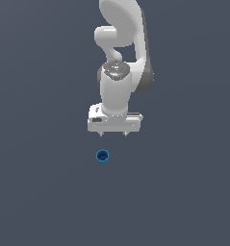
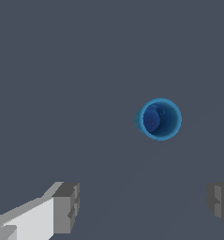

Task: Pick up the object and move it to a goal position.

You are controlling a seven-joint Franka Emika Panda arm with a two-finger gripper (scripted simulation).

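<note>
The blue cup [image 1: 102, 156] stands upright on the dark grey worktop [image 1: 39, 192], with its hollow opening turned up. In the exterior view it is a little below the hand [image 1: 114, 134] and slightly toward that view's left, near it but not touching. No goal marker can be seen in either picture.

The hand is released: in the wrist view the two grey fingertips [image 2: 66, 207] stand wide apart with only bare worktop between them, and the cup [image 2: 159, 119] lies outside this gap, not between them. Nothing is held.

The cup is much narrower than the hand, so I judge it to be light. Its walls look thin and smooth, like hard plastic, so it is probably stiff but may slip if the fingers press only a little. Because it is small, light and hollow, a touch from one finger alone could push it away or tip it over.

The best place to take hold seems to be the outer wall, on two opposite sides, around the middle of its height, with the cup centred between the fingers. For this the hand should first come directly over the cup and then descend, closing evenly.
</note>
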